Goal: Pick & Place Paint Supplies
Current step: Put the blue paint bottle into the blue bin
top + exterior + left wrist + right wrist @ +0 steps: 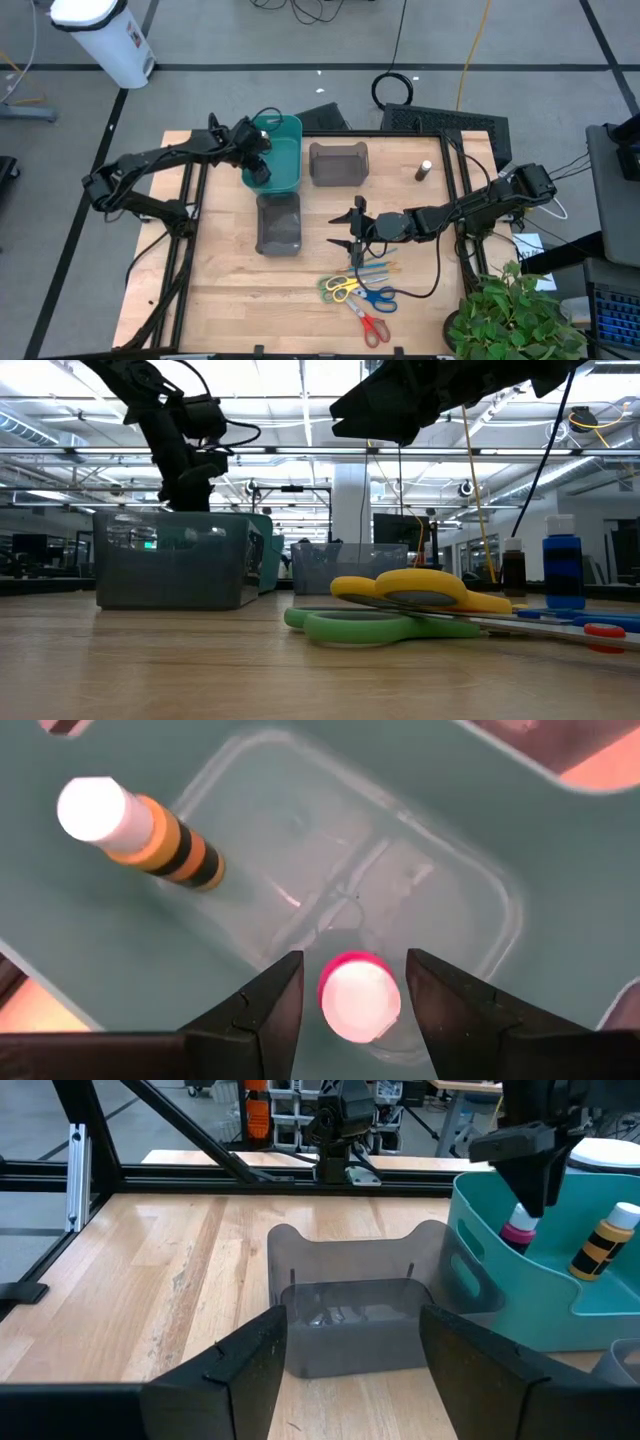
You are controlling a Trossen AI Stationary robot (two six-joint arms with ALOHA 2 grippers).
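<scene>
Teal bin (290, 160) held the left gripper (345, 1010), fingers spread around a white-capped pink bottle (358, 1000); right gripper (352, 230) hovered mid-table, fingers wide.

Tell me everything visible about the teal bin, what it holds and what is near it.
The teal bin looks like smooth plastic with a handle cutout in its wall. It sits upright on the table behind a grey bin. Inside stand a pink bottle and an orange-and-black striped bottle, both white-capped. The left claw is open around the pink bottle.
</scene>
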